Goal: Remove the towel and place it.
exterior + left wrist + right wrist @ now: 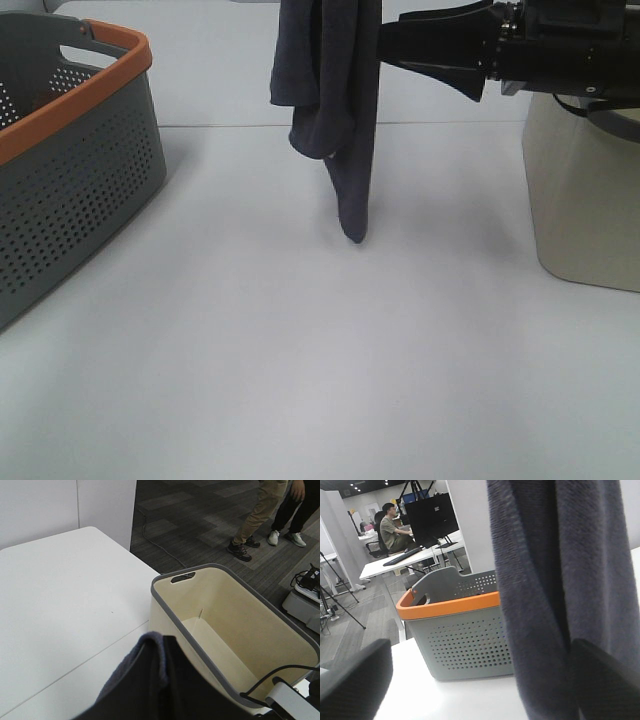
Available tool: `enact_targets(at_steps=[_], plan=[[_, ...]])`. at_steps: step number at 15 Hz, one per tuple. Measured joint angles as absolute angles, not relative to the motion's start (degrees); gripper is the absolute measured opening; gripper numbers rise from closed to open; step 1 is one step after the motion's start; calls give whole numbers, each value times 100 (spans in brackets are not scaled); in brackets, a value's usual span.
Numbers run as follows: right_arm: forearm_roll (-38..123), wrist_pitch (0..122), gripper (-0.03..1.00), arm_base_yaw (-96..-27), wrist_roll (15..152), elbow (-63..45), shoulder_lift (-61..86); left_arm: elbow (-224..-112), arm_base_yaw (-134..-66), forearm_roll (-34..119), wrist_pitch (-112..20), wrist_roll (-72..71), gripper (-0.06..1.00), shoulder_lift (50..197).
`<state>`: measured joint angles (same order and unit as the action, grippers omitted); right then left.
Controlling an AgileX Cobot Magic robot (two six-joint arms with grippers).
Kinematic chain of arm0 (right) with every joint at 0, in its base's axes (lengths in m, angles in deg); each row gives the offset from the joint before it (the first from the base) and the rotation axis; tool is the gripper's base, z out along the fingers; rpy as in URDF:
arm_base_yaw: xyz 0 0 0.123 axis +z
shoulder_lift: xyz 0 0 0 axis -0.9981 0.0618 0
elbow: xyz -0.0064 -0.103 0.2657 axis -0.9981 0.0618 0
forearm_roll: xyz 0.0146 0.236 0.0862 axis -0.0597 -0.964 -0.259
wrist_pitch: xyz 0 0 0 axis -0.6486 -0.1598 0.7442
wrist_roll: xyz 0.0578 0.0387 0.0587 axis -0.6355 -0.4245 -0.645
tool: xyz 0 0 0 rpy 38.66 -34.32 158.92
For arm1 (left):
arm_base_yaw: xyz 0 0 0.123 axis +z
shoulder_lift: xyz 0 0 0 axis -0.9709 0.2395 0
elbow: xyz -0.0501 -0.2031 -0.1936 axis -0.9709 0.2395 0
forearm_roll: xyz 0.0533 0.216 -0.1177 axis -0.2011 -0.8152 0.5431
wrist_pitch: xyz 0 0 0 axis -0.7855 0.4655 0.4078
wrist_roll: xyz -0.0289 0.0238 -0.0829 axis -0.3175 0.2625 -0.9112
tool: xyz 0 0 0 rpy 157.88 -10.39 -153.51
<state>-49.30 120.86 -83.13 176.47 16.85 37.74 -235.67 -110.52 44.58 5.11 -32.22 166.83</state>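
Note:
The dark charcoal towel (335, 110) hangs bunched from above the top edge of the exterior view, its lowest tip just over the white table (300, 350). My left gripper (165, 685) is shut on the towel's top (127, 672); the gripper itself is out of the exterior view. My right gripper (385, 45) reaches in from the right, level with the upper towel, with its jaws open. In the right wrist view the towel (560, 580) hangs close in front, between the spread fingers (355, 680), and the right gripper (480, 645) holds nothing.
A grey perforated basket with an orange rim (80, 170) stands at the left and shows in the right wrist view (465, 630). A beige basket with a grey rim (580, 200) stands at the right, below my right arm; it looks empty inside (240, 625). People stand beyond the table.

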Motion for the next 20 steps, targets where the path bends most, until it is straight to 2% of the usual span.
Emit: enact_targets(at_steps=[3, 11, 13, 15, 20], plan=[[-4941, 12144, 89, -8313, 17544, 1244, 3831, -23567, -11052, 4458, 511, -3182, 0, 16683], [-4838, 12161, 87, -8308, 17338, 1232, 3367, -23567, -11052, 4453, 511, -3125, 0, 16683], [-4936, 12132, 87, -8079, 17413, 1226, 3344, -23567, -11052, 4476, 511, -3119, 0, 16683], [-4930, 11576, 87, -7712, 17647, 1226, 3344, -23567, -11052, 4481, 511, -3119, 0, 16683], [-4936, 10889, 87, -7649, 17682, 877, 3350, -23567, -11052, 4481, 718, -3119, 0, 16683]])
